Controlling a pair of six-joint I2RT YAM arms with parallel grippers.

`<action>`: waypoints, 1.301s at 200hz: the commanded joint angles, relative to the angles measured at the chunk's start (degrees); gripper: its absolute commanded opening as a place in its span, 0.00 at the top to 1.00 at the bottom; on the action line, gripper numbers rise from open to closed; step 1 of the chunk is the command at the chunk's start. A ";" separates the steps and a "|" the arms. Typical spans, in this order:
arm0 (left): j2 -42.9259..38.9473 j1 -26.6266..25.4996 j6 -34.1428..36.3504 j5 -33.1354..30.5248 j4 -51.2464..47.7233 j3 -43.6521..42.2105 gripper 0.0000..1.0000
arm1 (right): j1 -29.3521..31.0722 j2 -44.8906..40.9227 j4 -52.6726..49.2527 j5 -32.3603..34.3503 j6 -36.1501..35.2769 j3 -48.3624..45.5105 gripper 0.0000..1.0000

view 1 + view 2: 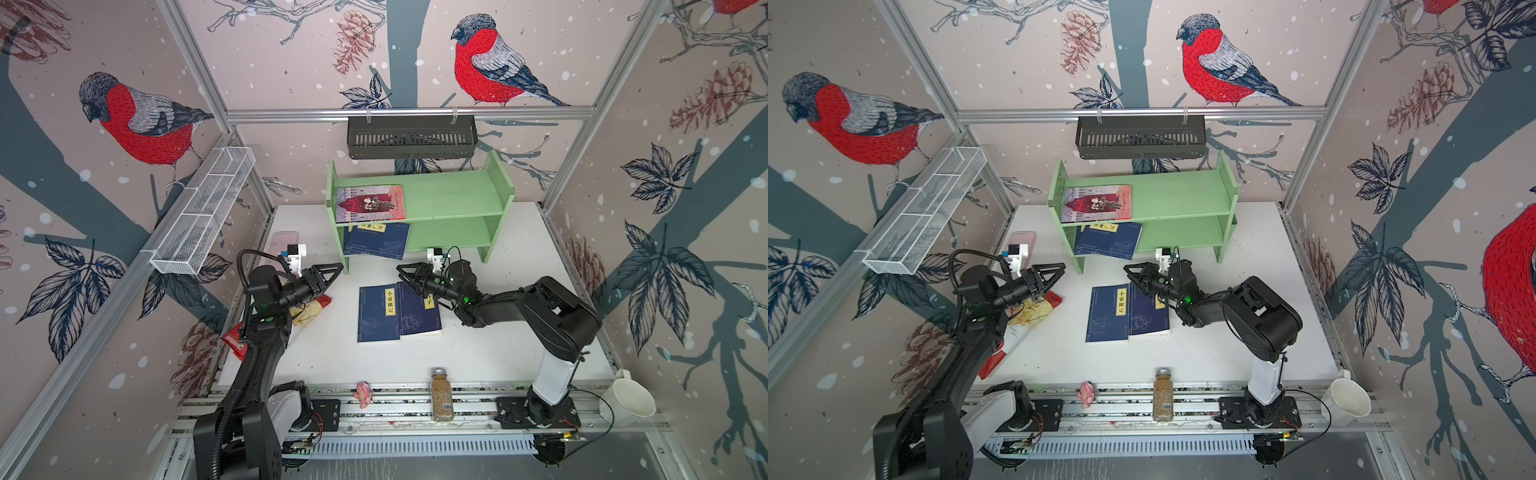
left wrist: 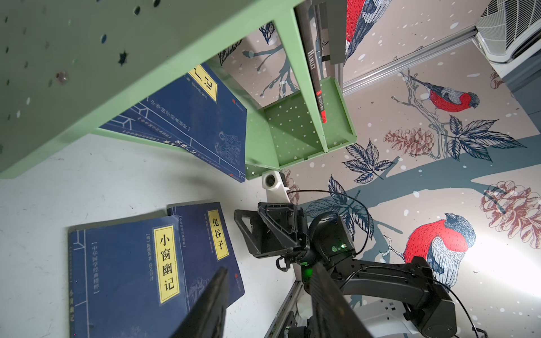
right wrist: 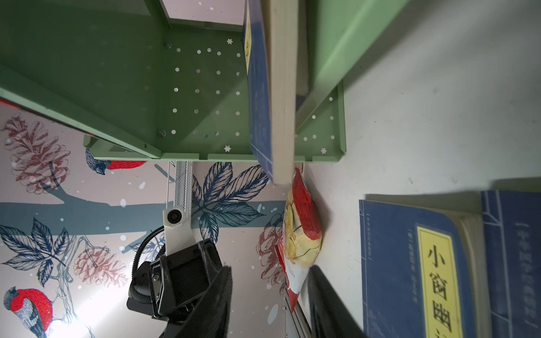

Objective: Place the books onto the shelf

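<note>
Readable text is nearly all on the books.

- Navy book (image 2: 117, 278) flat on the table (image 2: 87, 181): yellow label (image 2: 165, 263) says 小窗幽记. The bracketed series line (image 2: 95, 268) beside it says 中华国学经典精粹. The small author line is too fine to trust.
- Neighbouring navy book (image 2: 190, 228), touching it: yellow title strip (image 2: 218, 234) says 鬼谷子.
- Pink-red book (image 2: 311, 58) on the top tier of the shelf (image 2: 281, 128): spine says HAMLET.
- Lower-tier navy books (image 2: 205, 123): the top label is cut off by the shelf board, and only a 记-like character shows.
- Spice jar (image 1: 441, 395): barcode (image 1: 445, 406), digits too small.
- Snack bag (image 3: 301, 231): print unreadable.
</note>
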 commanded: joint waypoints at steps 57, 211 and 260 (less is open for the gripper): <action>-0.50 0.16 -3.39 1.01 4.55 0.10 0.52 | 1.12 6.34 12.14 8.94 7.72 3.45 0.61; -0.45 0.16 -5.04 1.73 5.70 -0.52 0.52 | 0.66 10.24 12.60 11.11 8.88 5.85 0.75; -0.77 0.16 -5.48 1.81 5.97 -0.61 0.52 | -0.05 10.70 11.65 10.48 8.46 6.75 0.88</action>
